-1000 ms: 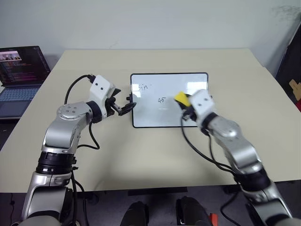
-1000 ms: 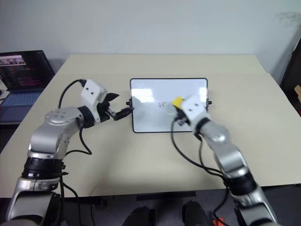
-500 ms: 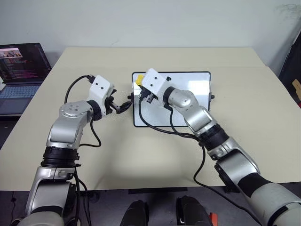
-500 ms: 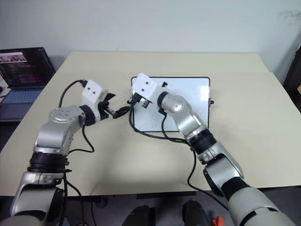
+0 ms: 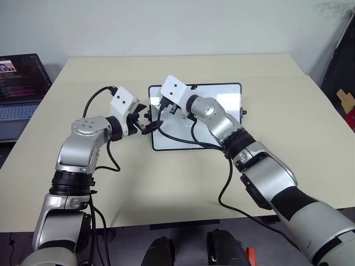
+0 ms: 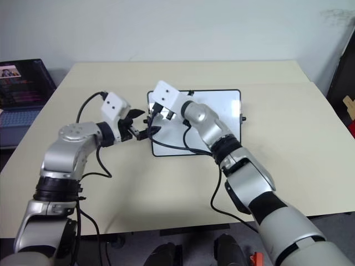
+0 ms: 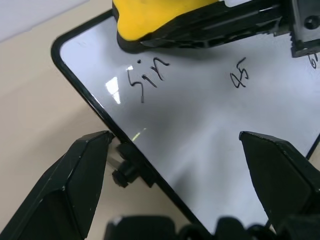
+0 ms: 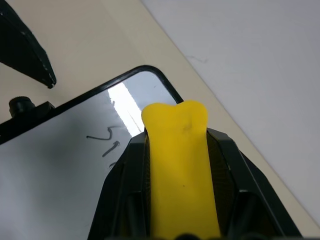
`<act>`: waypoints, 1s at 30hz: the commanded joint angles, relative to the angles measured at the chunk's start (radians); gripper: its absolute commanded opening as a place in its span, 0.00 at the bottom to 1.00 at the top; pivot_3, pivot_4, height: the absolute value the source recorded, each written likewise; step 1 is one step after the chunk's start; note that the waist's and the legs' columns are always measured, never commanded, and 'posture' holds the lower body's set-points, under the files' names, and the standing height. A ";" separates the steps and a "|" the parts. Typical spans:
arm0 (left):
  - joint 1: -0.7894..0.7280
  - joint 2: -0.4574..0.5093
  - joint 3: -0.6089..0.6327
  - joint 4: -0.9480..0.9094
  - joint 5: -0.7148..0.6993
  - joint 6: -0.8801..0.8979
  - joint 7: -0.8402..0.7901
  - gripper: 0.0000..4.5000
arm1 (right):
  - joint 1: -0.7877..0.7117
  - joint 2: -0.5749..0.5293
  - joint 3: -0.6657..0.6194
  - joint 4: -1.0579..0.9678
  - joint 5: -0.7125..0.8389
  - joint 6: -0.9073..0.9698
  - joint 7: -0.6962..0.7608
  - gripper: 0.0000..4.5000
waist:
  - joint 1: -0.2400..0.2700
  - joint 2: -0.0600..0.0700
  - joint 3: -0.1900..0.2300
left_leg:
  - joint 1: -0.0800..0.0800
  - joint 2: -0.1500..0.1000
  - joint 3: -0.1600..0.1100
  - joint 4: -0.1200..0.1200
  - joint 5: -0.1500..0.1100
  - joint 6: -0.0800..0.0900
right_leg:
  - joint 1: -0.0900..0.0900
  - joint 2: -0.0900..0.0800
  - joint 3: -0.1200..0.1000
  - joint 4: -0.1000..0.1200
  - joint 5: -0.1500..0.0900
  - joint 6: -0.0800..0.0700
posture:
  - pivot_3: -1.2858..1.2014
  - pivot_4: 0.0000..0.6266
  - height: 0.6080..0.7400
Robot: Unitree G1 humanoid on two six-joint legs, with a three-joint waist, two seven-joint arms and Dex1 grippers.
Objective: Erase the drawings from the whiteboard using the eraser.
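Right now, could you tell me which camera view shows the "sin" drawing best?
The left wrist view: "sin" is large and legible beside the eraser. The right wrist view shows it partly hidden by the eraser; the eye views hide it behind the right arm.

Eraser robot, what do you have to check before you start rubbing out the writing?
1. Eraser held tight in the right gripper: ok.
2. Eraser close to "sin": ok.
3. "sin" and "45" not yet wiped: ok.
4. Felt touching the whiteboard: cannot tell.
5. Left gripper open around the whiteboard's edge knob, not clamping it: not ok for steadying.
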 commanded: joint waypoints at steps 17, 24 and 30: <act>0.007 0.005 0.009 -0.065 -0.012 0.012 0.000 1.00 | -0.019 0.037 0.014 0.028 -0.113 -0.042 -0.046 0.26 | -0.015 0.000 0.000 | 0.001 0.000 -0.001 0.001 0.001 -0.002 | 0.000 0.000 0.000 0.002 0.000 0.000 | 0.52 0.24 1.00; 0.009 -0.001 0.007 -0.070 -0.015 0.015 0.003 1.00 | 0.031 0.028 0.050 0.031 -0.125 -0.034 0.032 0.26 | -0.016 0.000 0.000 | 0.001 0.000 -0.001 0.001 0.001 -0.002 | 0.000 0.000 0.000 0.002 0.000 0.000 | 0.52 0.24 1.00; 0.006 -0.005 0.003 -0.067 -0.012 0.012 0.003 1.00 | 0.062 0.034 0.072 0.005 -0.139 -0.022 0.097 0.26 | -0.017 0.000 -0.001 | 0.004 0.000 -0.001 0.001 0.001 -0.002 | 0.002 0.000 0.001 0.004 0.000 0.000 | 0.52 0.24 1.00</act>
